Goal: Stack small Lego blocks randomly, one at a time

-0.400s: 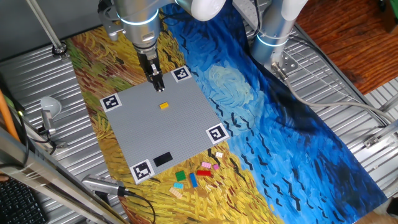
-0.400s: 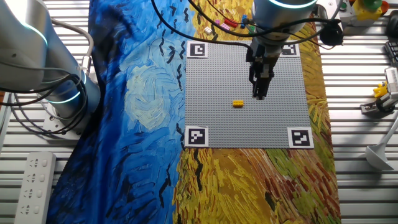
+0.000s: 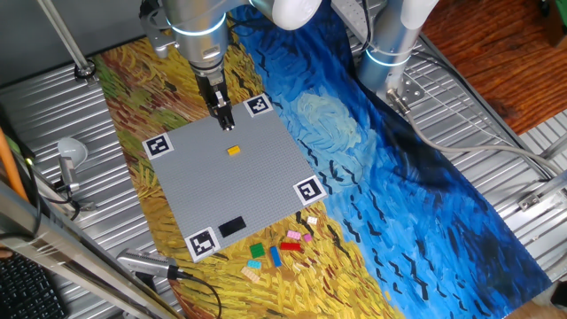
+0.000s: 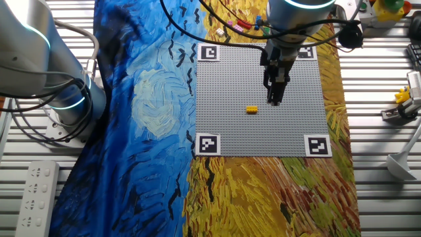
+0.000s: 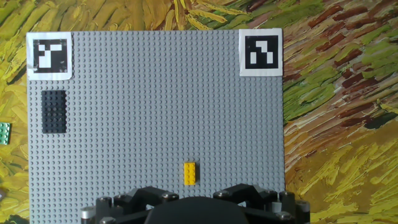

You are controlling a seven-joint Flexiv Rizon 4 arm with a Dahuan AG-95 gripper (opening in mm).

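One orange-yellow small Lego block point(image 3: 234, 151) sits alone on the grey baseplate point(image 3: 257, 190); it also shows in the other fixed view point(image 4: 251, 109) and low in the hand view point(image 5: 191, 173). My gripper point(image 3: 225, 120) hangs over the plate's far part, apart from that block, with its fingers wide open and nothing between them; it also shows in the other fixed view point(image 4: 275, 99). The hand view shows the gripper's dark body along the bottom edge. Several loose small Lego blocks lie on the cloth off the plate's near edge, among them red point(image 3: 291, 246), blue point(image 3: 275, 257) and green point(image 3: 257, 251).
A flat black rectangle point(image 3: 232, 227) lies on the plate near one corner marker point(image 3: 202, 242). The plate rests on a painted cloth point(image 3: 372, 177) over a metal table. A second arm's base point(image 3: 390, 53) stands at the back. A microphone-like stand point(image 3: 71, 155) is at the left.
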